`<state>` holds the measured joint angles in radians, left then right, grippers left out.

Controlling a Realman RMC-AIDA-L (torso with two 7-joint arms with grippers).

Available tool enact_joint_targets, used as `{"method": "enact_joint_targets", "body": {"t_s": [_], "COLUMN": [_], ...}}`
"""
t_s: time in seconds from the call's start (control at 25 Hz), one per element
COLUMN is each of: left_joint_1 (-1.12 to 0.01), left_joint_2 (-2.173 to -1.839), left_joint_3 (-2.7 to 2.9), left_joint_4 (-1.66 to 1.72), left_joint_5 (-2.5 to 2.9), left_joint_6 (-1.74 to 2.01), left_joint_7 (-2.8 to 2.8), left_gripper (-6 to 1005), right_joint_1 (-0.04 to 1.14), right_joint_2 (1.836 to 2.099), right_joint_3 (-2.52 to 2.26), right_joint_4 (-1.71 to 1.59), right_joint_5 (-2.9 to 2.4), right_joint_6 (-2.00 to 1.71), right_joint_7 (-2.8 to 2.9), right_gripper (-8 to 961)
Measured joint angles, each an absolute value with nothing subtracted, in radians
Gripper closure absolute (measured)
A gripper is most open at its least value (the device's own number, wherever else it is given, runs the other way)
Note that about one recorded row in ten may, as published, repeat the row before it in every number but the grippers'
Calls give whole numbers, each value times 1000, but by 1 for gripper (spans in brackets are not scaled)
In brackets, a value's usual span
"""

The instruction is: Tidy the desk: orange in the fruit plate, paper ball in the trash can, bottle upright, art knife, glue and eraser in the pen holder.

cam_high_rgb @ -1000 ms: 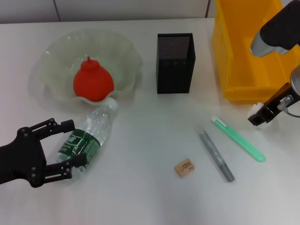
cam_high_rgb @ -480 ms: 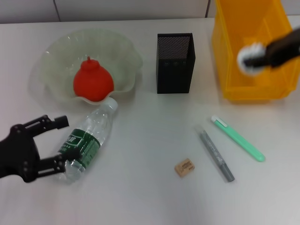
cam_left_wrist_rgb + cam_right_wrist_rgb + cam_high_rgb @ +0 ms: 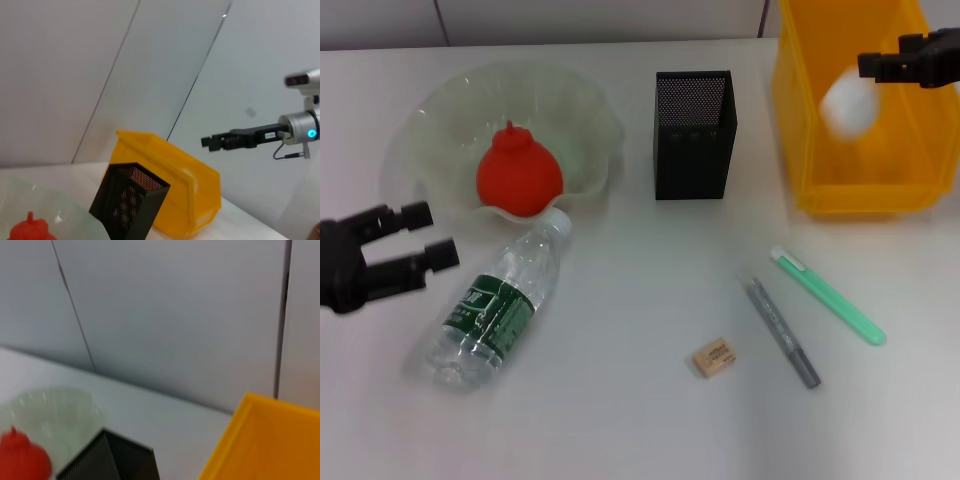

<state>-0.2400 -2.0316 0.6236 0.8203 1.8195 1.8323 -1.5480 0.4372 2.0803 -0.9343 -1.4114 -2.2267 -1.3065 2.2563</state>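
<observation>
The orange (image 3: 518,176) rests in the fruit plate (image 3: 440,110) at the back left. In front of the plate the bottle (image 3: 500,300) lies on its side, cap toward the plate. My left gripper (image 3: 428,234) is open, left of the bottle and clear of it. High over the yellow trash can (image 3: 865,195), my right gripper (image 3: 868,66) is open. The white paper ball (image 3: 847,101) is blurred just below it, inside the bin's mouth. The pen holder (image 3: 693,135) stands upright mid-table. Art knife (image 3: 782,332), glue (image 3: 828,296) and eraser (image 3: 713,357) lie on the table at the front right.
The left wrist view shows the trash can (image 3: 170,200), pen holder (image 3: 127,207), orange (image 3: 30,230) and the far right gripper (image 3: 207,142) against a grey wall. The right wrist view shows the bin's rim (image 3: 260,445) and the fruit plate (image 3: 55,415).
My right gripper rose from beside the bin to above it and let go of the paper ball. My left gripper drew back leftward off the bottle.
</observation>
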Motion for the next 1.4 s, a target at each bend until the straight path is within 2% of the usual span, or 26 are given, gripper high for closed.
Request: {"method": "enact_joint_targets", "body": {"t_s": [0.32, 0.68, 0.8, 0.96, 1.4], "left_joint_1": [-344, -499, -557, -584, -612], "left_joint_2": [-2039, -2053, -2067, -2070, -2074], "left_joint_3": [639, 751, 827, 957, 1118], "left_joint_4": [1090, 1327, 1348, 1350, 1235], "left_joint_5": [1951, 2157, 2287, 2366, 2506], "left_joint_6": [1877, 1889, 1860, 1788, 1598], "left_joint_7": [-2031, -2394, -2466, -2537, -2646], "left_gripper": [167, 168, 168, 168, 168], "right_joint_1": [375, 314, 302, 291, 311], "right_joint_2": [2079, 2077, 2062, 2040, 2049], "right_joint_3": [-799, -675, -671, -671, -676], "right_joint_4": [-1211, -972, -878, -733, -589], "right_joint_5": [-1892, -1719, -1727, -1778, -1867], "right_joint_6": [-1331, -1595, -1693, -1804, -1727], "right_joint_7": [1961, 1550, 1426, 1265, 1142], "right_gripper": [158, 133, 133, 133, 133]}}
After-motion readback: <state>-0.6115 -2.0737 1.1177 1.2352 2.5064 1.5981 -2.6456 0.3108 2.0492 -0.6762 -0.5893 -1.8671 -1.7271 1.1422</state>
